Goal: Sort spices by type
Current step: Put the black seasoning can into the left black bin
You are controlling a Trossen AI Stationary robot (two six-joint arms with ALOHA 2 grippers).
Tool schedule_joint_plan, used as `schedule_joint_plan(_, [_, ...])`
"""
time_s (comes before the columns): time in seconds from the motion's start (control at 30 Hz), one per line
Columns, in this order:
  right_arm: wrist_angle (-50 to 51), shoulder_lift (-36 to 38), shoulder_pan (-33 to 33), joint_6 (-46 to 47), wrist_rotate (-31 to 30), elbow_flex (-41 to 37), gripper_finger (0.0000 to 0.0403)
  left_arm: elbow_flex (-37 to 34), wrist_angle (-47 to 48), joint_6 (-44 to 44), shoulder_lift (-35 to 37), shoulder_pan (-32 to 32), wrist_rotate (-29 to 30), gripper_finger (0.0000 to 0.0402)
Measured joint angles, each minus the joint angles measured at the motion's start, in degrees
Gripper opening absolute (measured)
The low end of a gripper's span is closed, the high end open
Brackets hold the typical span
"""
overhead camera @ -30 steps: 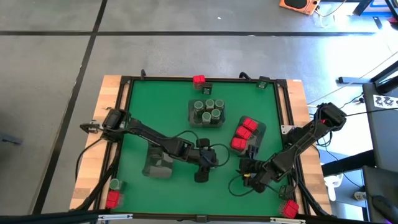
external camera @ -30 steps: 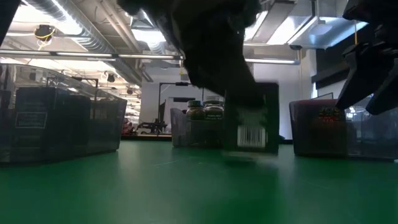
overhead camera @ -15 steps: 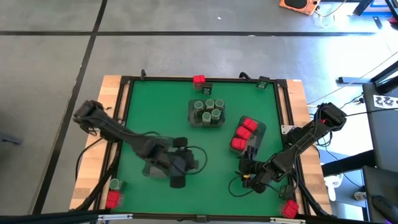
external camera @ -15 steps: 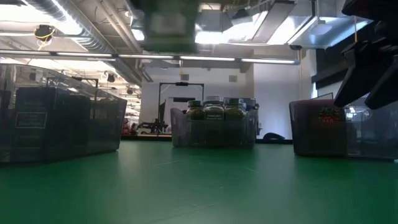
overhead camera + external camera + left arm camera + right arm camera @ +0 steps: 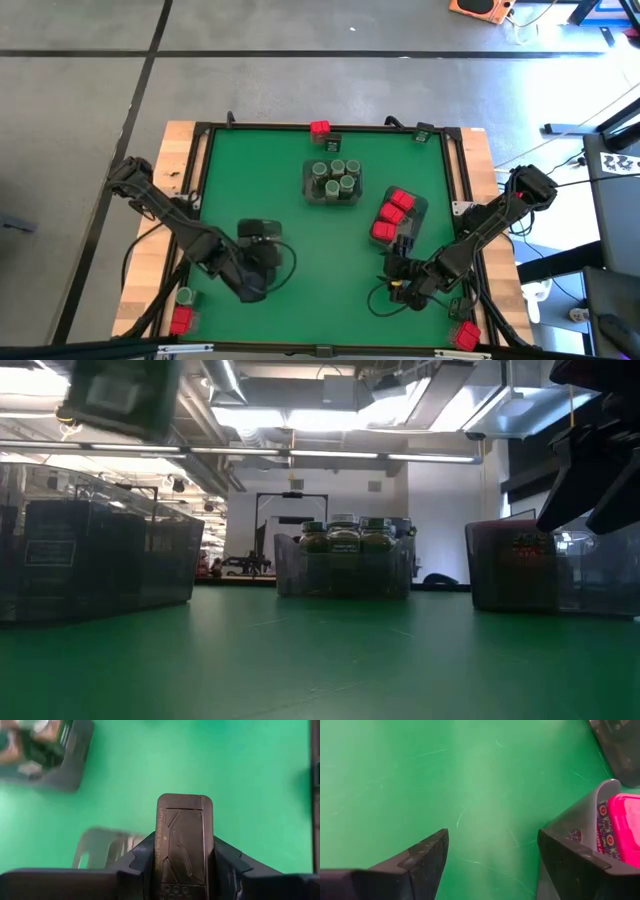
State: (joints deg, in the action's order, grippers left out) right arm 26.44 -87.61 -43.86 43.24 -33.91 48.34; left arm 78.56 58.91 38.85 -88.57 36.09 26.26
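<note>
The green table (image 5: 300,215) carries three grey trays: one at the left (image 5: 240,262) under the left arm, one in the middle (image 5: 332,182) full of round jars (image 5: 334,176), one at the right (image 5: 400,215) with red boxes (image 5: 392,212). No label is readable. The left gripper (image 5: 184,870) is clamped on a dark tin (image 5: 184,837) above the left tray. The right gripper (image 5: 490,855) is spread wide, empty, low beside the red-box tray. Stray red boxes (image 5: 180,320) sit inside the frame.
</note>
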Motion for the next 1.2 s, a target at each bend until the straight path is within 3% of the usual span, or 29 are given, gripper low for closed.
schedule_joint_plan(0.47, [-1.80,0.00,0.00,-3.10,-0.59,0.00,0.0305,-12.26,3.32,17.99,-0.01,5.31,0.86,0.0129])
schedule_joint_plan(1.0, [-3.17,0.00,0.00,-3.09,0.00,0.00,0.0305,-21.43,-3.24,20.40,-0.05,5.30,0.59,0.0131])
schedule_joint_plan(1.2, [-3.81,0.00,0.00,-3.08,0.44,0.00,0.0305,-22.71,-2.87,20.81,-0.05,5.15,-1.64,0.0172])
